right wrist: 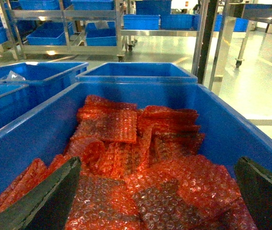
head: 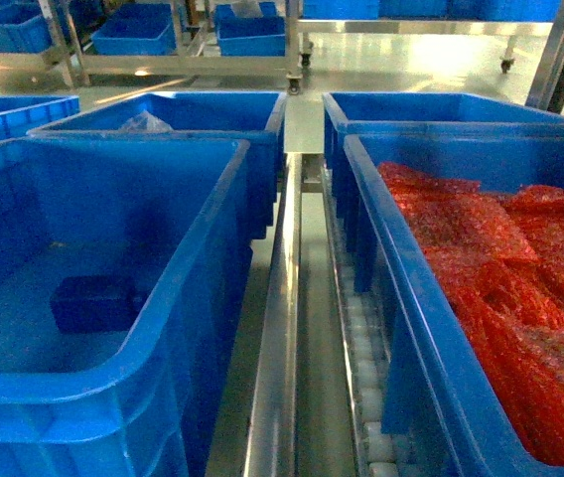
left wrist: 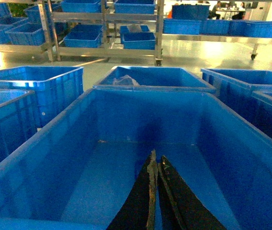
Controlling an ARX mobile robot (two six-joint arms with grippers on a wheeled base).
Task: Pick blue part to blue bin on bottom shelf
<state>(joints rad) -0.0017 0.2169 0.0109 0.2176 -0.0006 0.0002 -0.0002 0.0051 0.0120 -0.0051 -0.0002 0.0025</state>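
The blue part [head: 93,303], a small dark navy block, lies flat on the floor of the blue bin [head: 188,298] at the left of the head view. That bin stands on the bottom shelf [head: 277,338], beside its steel rail and white rollers [head: 366,383]. Neither gripper shows in the head view. In the left wrist view my left gripper [left wrist: 156,156] is shut with nothing in it and is held in front of the blue bin [left wrist: 54,139]; the part is hidden there. My right gripper [right wrist: 157,162] is open, fingers wide apart, over red bubble bags [right wrist: 126,143].
A second blue crate [head: 401,298] at the right is full of red bubble bags [head: 500,268]. More blue crates [head: 212,114] stand behind both, one holding a clear bag [head: 143,123]. Steel racks with further crates [head: 133,35] line the back.
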